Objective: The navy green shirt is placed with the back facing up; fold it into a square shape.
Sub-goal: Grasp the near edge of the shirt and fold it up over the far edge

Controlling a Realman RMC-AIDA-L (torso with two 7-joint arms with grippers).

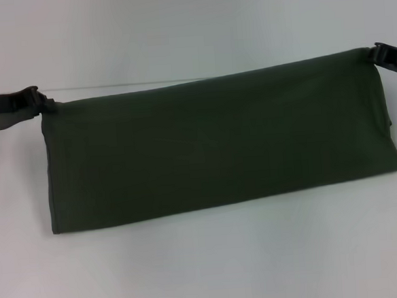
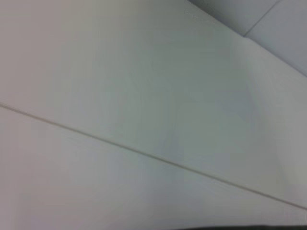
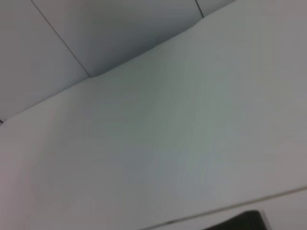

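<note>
On the broad pale white worktop (image 1: 207, 271), the large dark olive-green short-sleeved shirt of soft matte fabric (image 1: 219, 147) hung as a long folded band, its upper edge lifted and its lower edge trailing on the surface near the middle of our view. We held that upper edge at both ends: the black left claw (image 1: 37, 99) was pinched onto the left corner and the black right claw (image 1: 374, 53) onto the right corner, each closed on cloth. In our judgement, the fold would go best if both corners travelled level and at equal pace, keeping the band taut so no crease formed. Bare worktop lay open before and behind the shirt, leaving room to lay it down.
</note>
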